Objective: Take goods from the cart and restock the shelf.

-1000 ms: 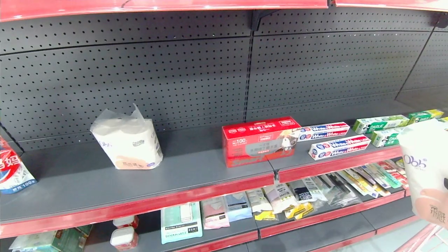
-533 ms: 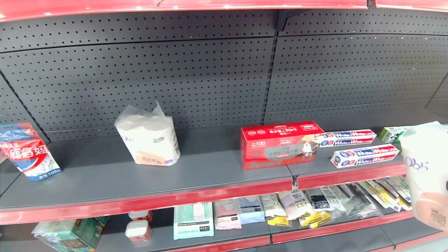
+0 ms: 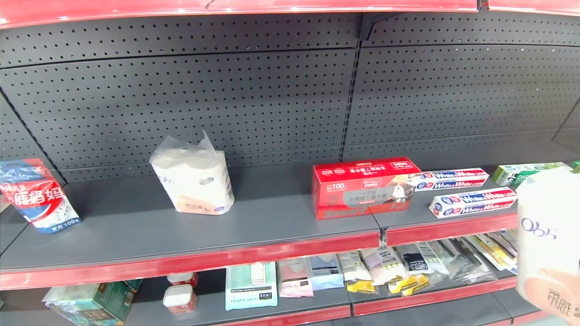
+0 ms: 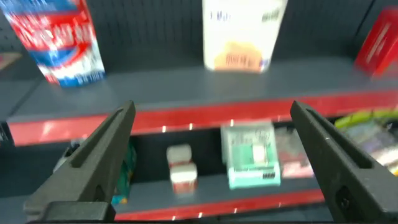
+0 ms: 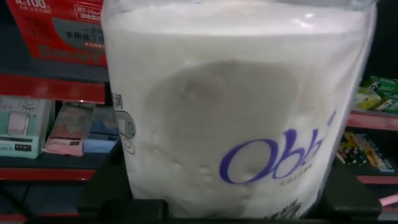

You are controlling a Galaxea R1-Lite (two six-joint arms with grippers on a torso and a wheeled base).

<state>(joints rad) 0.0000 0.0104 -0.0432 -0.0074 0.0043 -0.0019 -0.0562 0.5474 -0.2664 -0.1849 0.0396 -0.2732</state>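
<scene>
My right gripper (image 5: 230,211) is shut on a white plastic-wrapped toilet paper pack (image 5: 242,106), its dark fingers (image 5: 99,193) on either side of the pack. In the head view that pack (image 3: 548,244) hangs at the right edge, in front of the shelf and level with its red front edge. A matching toilet paper pack (image 3: 192,176) stands upright on the grey shelf (image 3: 181,262), left of centre. My left gripper (image 4: 211,124) is open and holds nothing. It faces the shelf's red edge, below the standing pack (image 4: 244,34).
On the same shelf stand a red box (image 3: 362,186), two toothpaste boxes (image 3: 473,202) to its right, and a red-and-blue bag (image 3: 38,197) at the far left. Bare shelf lies between the standing pack and the red box. The lower shelf holds flat packets (image 3: 250,284) and small jars (image 3: 179,296).
The head camera turned left, so the whole shelf slid right in the picture. The held pack now sits a little lower at the right edge.
</scene>
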